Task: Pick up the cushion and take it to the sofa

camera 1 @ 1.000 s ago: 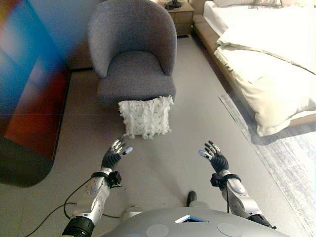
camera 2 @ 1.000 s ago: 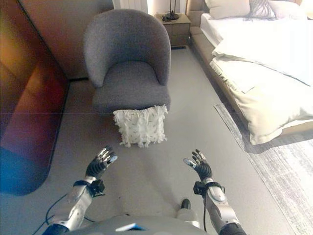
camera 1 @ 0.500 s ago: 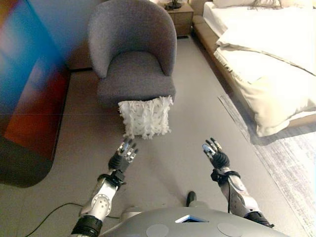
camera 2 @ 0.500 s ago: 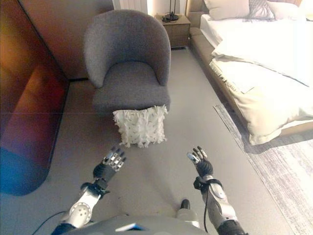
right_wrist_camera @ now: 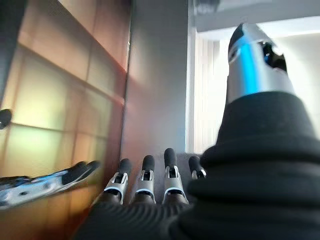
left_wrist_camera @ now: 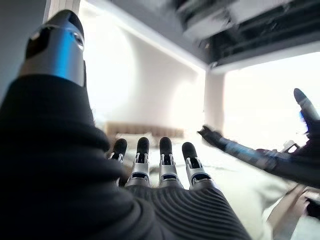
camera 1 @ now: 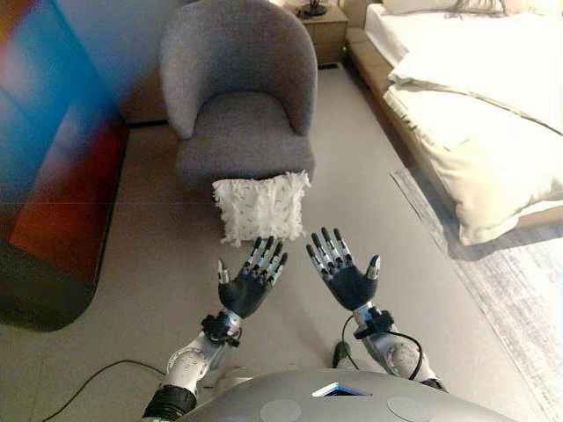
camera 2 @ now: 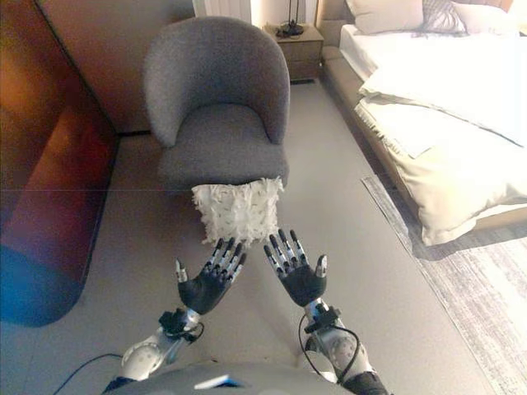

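Cushion (camera 1: 261,207): white, tufted, upright on floor (camera 1: 352,220), leaning on front edge of grey armchair (camera 1: 239,114).
Left hand (camera 1: 247,285), right hand (camera 1: 346,277): palms up, fingers spread straight, empty, side by side just short of cushion.
Bed (camera 1: 475,97): right, open floor between.

Pale grey floor (camera 1: 343,176) running up the middle. Grey tub armchair (camera 1: 239,97) standing at the far end against a tan wall (camera 2: 123,49). Glossy reddish-brown panelling (camera 2: 49,164) along the left. Wooden nightstand (camera 2: 298,45) just beyond the chair. Low bed (camera 1: 475,114) on the right, draped in cream bedding, brightly lit. Grey rug (camera 1: 519,281) lying beside the bed.
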